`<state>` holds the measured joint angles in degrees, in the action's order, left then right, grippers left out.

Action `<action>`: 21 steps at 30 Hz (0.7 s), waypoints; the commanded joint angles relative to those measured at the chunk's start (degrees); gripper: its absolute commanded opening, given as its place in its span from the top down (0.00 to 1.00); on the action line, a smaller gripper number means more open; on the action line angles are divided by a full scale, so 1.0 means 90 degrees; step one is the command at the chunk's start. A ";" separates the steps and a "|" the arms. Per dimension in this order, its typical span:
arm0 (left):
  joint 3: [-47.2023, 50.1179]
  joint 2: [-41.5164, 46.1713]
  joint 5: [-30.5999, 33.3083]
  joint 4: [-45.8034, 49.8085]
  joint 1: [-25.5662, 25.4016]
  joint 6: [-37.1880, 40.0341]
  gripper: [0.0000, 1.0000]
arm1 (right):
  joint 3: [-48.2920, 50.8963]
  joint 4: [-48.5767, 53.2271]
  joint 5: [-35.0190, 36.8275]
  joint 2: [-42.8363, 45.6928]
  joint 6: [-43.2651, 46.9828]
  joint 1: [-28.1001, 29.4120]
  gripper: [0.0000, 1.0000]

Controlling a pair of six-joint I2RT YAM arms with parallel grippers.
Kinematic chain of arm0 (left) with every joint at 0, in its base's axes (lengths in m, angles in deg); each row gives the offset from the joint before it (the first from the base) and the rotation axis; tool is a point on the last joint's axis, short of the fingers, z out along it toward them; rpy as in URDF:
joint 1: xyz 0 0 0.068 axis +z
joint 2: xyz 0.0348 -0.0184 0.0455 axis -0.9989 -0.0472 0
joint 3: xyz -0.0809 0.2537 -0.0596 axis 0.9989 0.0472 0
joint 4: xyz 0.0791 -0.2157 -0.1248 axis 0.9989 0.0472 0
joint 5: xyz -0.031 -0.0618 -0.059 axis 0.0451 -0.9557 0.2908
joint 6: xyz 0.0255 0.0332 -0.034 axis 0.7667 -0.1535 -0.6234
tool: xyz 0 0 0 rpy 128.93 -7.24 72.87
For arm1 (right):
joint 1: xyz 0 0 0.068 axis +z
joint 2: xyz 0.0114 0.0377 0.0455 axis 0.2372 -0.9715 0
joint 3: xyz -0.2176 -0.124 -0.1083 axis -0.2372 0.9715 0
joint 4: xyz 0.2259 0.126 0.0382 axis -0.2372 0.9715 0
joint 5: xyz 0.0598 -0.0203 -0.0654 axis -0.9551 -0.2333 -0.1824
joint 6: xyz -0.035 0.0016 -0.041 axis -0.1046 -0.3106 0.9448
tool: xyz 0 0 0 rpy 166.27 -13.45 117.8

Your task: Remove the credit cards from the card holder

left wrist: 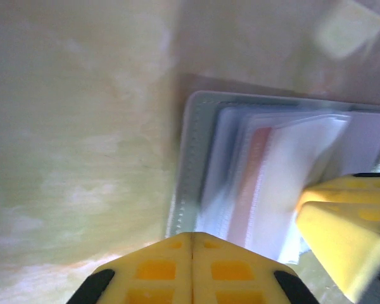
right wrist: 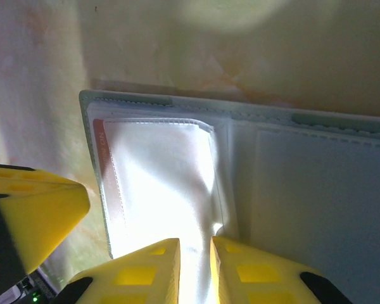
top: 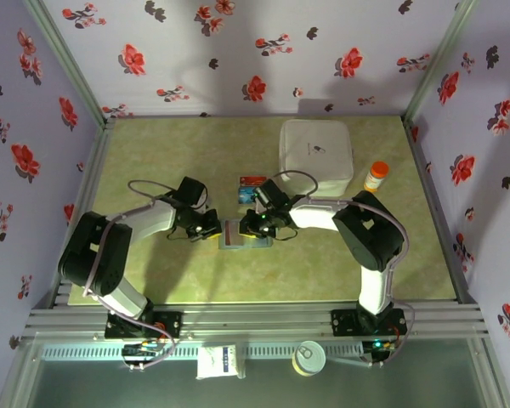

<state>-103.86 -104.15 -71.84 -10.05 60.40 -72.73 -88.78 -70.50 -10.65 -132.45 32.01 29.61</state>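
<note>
Top external view: both grippers meet over the open card holder (top: 235,237) at mid-table.
Jaws closed, the left gripper (left wrist: 191,244) sits at the holder's edge. The right gripper (right wrist: 195,250) pinches an inner sleeve beside a red card (right wrist: 100,149). Two credit cards (top: 252,181) lie just behind, near a white box (top: 316,149).

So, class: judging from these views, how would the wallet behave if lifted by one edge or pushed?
Probably floppy: the wallet is a thin bifold, and its sleeve puckers at the right pincer. Likely light and flat, so a push should slide it on the table, not tip it.
</note>
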 commanded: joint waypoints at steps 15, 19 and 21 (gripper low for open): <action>-0.0489 -0.0298 0.0007 -0.0060 -0.0419 -0.0302 0.77 | 0.0518 -0.0792 -0.0285 -0.0017 -0.0262 -0.0156 0.79; -0.0439 -0.0413 0.0060 -0.0111 -0.0456 -0.0349 0.75 | 0.0557 -0.0885 -0.0303 -0.0053 -0.0317 -0.0156 0.79; -0.0437 -0.0459 0.0059 -0.0125 -0.0469 -0.0365 0.74 | 0.0580 -0.0906 -0.0310 -0.0065 -0.0343 -0.0156 0.79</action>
<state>-107.64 -107.39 -71.82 -10.67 56.71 -74.96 -84.80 -78.30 -13.73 -132.12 30.28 28.62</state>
